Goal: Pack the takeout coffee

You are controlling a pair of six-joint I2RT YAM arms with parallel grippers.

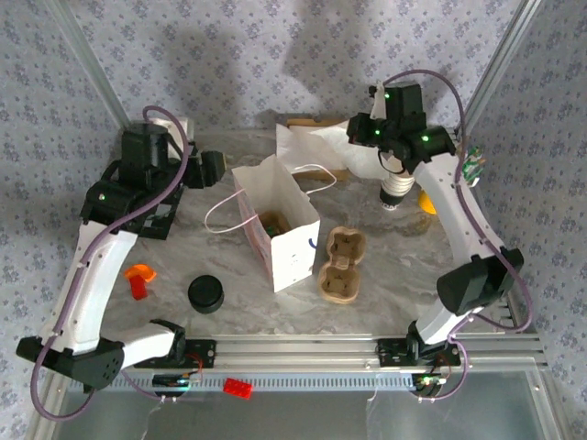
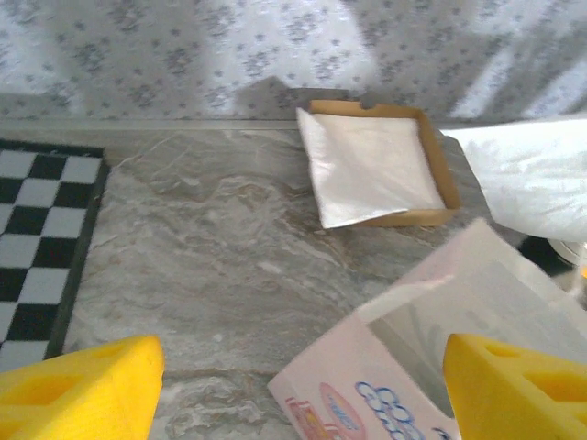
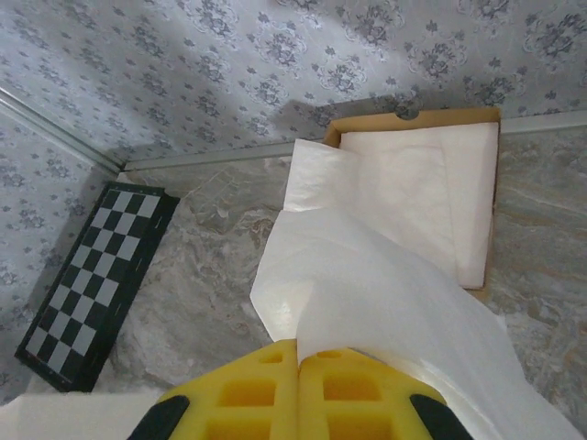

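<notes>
A white paper bag (image 1: 280, 234) with pink string handles stands open in the middle of the table. A dark round shape (image 1: 272, 221) sits inside it; I cannot tell whether it is the takeout coffee. My left gripper (image 1: 213, 170) hovers open just left of the bag's rim, and in the left wrist view the bag (image 2: 413, 367) lies between its yellow fingers (image 2: 87, 385), untouched. My right gripper (image 3: 298, 353) is shut on a white paper napkin (image 3: 367, 293), held in the air at the back, behind the bag and in front of the napkin box (image 1: 307, 121).
A cardboard cup carrier (image 1: 341, 264) lies right of the bag. A stack of lidless cups (image 1: 394, 188) stands at the back right. Black lids (image 1: 205, 293) and an orange piece (image 1: 139, 280) sit front left. A chessboard (image 2: 37, 229) lies at the back left.
</notes>
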